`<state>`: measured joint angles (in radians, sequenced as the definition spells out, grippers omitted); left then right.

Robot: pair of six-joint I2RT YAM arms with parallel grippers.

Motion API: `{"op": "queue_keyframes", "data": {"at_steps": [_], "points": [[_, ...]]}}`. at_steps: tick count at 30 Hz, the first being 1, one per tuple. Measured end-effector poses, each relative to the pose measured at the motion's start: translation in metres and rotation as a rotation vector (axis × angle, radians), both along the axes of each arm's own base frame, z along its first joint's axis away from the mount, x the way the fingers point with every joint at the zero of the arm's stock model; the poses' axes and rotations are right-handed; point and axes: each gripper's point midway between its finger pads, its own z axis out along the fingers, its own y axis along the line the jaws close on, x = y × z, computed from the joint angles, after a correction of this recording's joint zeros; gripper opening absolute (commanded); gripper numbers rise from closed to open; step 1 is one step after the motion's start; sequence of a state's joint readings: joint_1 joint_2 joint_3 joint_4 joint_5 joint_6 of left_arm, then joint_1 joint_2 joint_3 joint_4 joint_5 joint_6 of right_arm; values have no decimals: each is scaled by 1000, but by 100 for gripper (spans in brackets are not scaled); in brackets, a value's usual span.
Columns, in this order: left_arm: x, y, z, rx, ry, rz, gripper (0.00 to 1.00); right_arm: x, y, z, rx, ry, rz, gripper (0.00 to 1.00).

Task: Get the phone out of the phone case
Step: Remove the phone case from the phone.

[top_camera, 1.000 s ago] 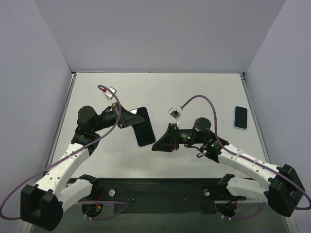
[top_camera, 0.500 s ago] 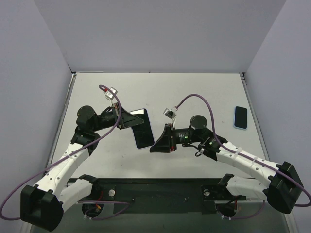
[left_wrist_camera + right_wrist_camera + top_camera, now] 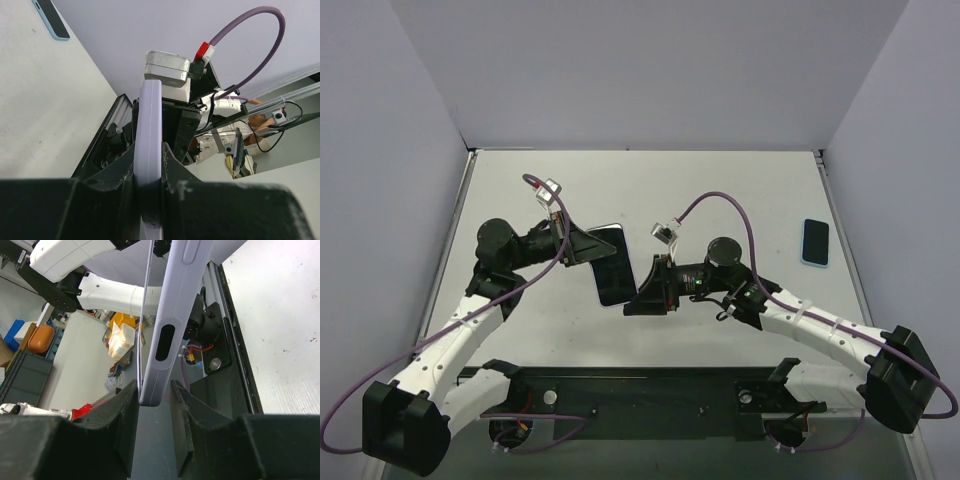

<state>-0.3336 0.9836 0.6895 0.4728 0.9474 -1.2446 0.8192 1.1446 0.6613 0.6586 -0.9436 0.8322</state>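
Now, against one second back: the right gripper (image 3: 634, 298) has travelled toward 9 o'clock and reached the 4 o'clock corner of the phone (image 3: 613, 268). The phone itself has swung slightly nearer upright. The second phone (image 3: 815, 242), at the 3 o'clock edge of the table (image 3: 720, 190), has not moved.

We log the phone just toward 9 o'clock of table centre, inside its case (image 3: 150, 150).

The left gripper (image 3: 590, 247) is clamped on the case at its 10 o'clock corner. Its wrist view shows both fingers pressed against the case's faces. The right jaws stand apart, straddling the case end, with a sliver of gap on one side.

- Case: matte lavender, smooth, rounded edge, one oblong cut-out (image 3: 165, 342).
- Screen: glossy black.
- Fingers (image 3: 117, 425): black, scuffed.
- Second phone's case: pale blue, rounded rectangle.
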Motion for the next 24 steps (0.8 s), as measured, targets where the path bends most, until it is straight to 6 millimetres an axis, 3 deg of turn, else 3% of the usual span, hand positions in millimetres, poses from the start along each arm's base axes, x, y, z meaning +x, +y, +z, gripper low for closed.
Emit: {"op": "queue_keyframes", "data": {"at_steps": [7, 9, 12, 24], "points": [[-3, 1, 3, -4, -6, -4, 0, 0, 2, 3, 11, 0, 9, 27], [-3, 1, 3, -5, -7, -5, 0, -1, 2, 5, 12, 0, 17, 21], [-4, 1, 4, -8, -7, -6, 0, -3, 2, 8, 19, -6, 32, 0], [-11, 7, 43, -136, -48, -35, 0, -2, 6, 34, 39, -174, 81, 0]]}}
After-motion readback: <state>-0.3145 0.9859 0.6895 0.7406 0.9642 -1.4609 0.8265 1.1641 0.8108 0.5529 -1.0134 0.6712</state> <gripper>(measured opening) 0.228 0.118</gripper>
